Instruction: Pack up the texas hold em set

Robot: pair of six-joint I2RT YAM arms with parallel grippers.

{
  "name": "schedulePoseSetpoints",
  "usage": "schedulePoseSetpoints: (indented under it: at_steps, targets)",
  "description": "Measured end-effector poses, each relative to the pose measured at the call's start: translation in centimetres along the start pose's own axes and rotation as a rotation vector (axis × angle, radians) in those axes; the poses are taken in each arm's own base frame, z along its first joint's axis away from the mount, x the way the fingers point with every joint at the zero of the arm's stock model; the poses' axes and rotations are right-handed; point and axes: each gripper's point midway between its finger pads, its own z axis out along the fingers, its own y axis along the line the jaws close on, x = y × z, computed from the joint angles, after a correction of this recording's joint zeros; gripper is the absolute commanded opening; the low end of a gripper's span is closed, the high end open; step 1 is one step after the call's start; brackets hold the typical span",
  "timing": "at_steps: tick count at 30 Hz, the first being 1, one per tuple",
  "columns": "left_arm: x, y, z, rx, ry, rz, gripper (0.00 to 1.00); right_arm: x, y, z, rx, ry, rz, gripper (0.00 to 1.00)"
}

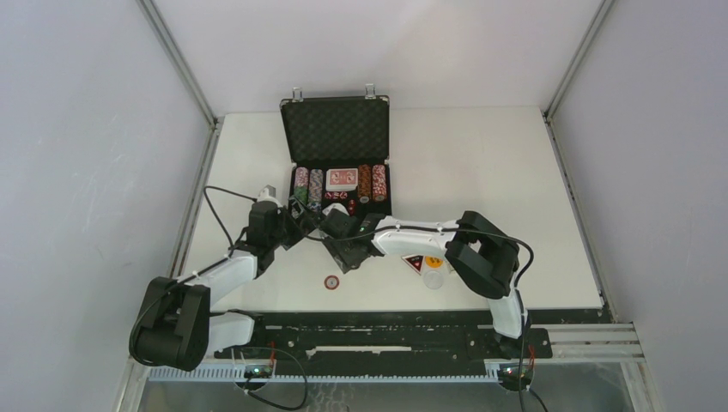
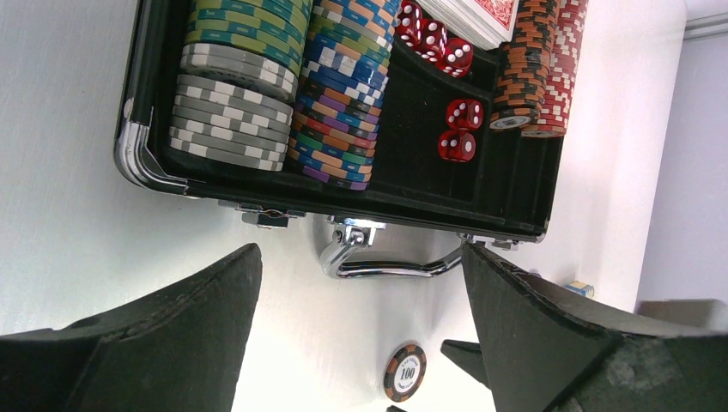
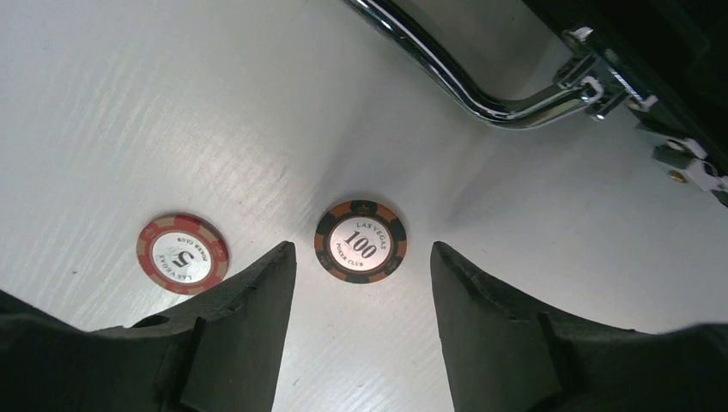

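The black silver-edged case (image 1: 336, 129) stands open at the back of the table, with rows of striped poker chips (image 2: 339, 90), red dice (image 2: 459, 129) and a red card deck (image 1: 342, 178) inside. In front of its metal handle (image 3: 481, 90) an orange-and-black "100" chip (image 3: 360, 242) lies flat on the table. My right gripper (image 3: 360, 249) is open just above it, one fingertip on each side and not touching. A red "5" chip (image 3: 182, 254) lies to the left of it. My left gripper (image 2: 360, 257) is wide open, facing the handle (image 2: 386, 264), with nothing in it.
Coloured dealer buttons (image 1: 425, 263) and a pale round piece (image 1: 433, 279) lie under the right forearm. The two wrists sit close together in front of the case (image 2: 343, 202). The right arm's fingertip (image 2: 464, 356) shows in the left wrist view.
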Motion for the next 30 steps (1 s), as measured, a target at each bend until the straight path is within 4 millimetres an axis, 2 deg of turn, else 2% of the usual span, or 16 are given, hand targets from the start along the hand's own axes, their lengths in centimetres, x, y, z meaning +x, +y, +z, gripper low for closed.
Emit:
schedulePoseSetpoints:
  at_steps: [5, 17, 30]
  targets:
    - [0.0, 0.0, 0.0, 0.000, 0.000, 0.000, 0.91, 0.7, 0.2, 1.2, -0.002, 0.026, -0.002, 0.63]
    - [0.2, 0.0, 0.0, 0.002, 0.009, -0.001, 0.91, 0.6, 0.3, 1.3, 0.002, 0.017, -0.004, 0.45]
    - [0.3, -0.1, 0.0, 0.007, 0.013, -0.001, 0.91, 0.1, 0.0, 0.8, 0.018, -0.005, -0.004, 0.45]
